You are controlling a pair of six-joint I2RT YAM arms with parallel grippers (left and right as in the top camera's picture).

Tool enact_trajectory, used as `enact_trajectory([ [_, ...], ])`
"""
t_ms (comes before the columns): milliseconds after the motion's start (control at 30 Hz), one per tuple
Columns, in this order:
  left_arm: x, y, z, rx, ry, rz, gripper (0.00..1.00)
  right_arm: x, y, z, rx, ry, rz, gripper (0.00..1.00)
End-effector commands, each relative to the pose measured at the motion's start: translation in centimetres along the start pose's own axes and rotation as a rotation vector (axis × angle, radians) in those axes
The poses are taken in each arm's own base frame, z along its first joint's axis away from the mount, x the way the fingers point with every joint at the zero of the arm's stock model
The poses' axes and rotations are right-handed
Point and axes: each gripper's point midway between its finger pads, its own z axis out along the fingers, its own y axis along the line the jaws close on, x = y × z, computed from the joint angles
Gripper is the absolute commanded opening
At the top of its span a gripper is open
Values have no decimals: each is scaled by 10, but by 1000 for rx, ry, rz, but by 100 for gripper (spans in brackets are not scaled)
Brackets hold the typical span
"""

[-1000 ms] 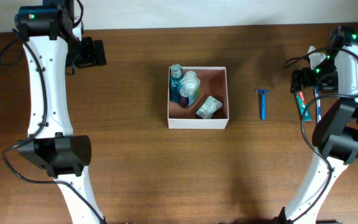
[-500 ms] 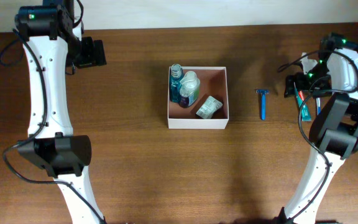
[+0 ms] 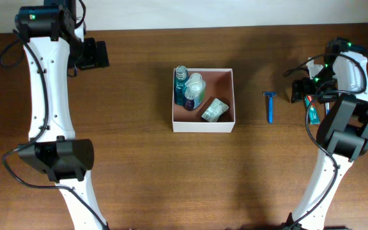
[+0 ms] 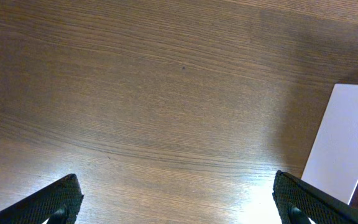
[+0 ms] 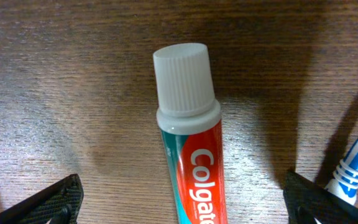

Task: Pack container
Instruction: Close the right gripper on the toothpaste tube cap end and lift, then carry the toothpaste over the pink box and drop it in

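The container (image 3: 203,126) sits mid-surface (image 3: 139,179) with bottles (image 3: 189,89) inside. The right gripper (image 5: 185,204), at its 3 o'clock beyond the razor (image 3: 269,106), is spread wide astride a toothpaste tube (image 5: 188,124) (cap toward 12 o'clock). The left gripper (image 4: 182,202), at 10 o'clock, is equally wide.

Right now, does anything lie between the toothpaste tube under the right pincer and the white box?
Yes: a blue plastic razor lies flat between the red-and-white toothpaste tube and the square white-walled container. Nothing sits between the open right pincer and the tube.
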Motion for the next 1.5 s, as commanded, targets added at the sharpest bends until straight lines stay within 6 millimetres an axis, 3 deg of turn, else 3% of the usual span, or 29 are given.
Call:
enact_trajectory([
  [0, 0, 0, -9, 9, -18, -8, 99, 1, 2, 13, -9, 25, 5, 92],
  [100, 0, 0, -9, 9, -18, -8, 99, 3, -8, 13, 51, 35, 60, 84],
  [233, 0, 0, -9, 9, -18, -8, 99, 3, -9, 13, 54, 36, 60, 81],
  [400, 0, 0, -9, 9, -18, -8, 99, 2, -9, 13, 54, 34, 60, 60],
  [500, 0, 0, -9, 9, -18, -8, 99, 0, -9, 13, 54, 24, 87, 41],
  [667, 0, 0, -9, 9, -18, -8, 99, 0, -9, 13, 55, 22, 118, 31],
  [800, 0, 0, -9, 9, -18, -8, 99, -3, -8, 6, 51, 9, 160, 14],
  [967, 0, 0, -9, 9, -18, -8, 99, -10, 2, -10, 13, -14, 152, 11],
  [1167, 0, 0, -9, 9, -18, -8, 99, -24, 28, -51, -73, -72, 127, 11],
  [1333, 0, 0, -9, 9, -18, -8, 99, -28, 74, -99, -229, -123, 85, 11],
  [1367, 0, 0, -9, 9, -18, -8, 99, -26, 91, -112, -265, -129, 64, 11],
  [1467, 0, 0, -9, 9, -18, -8, 99, -28, 121, -131, -290, -154, 10, 11],
])
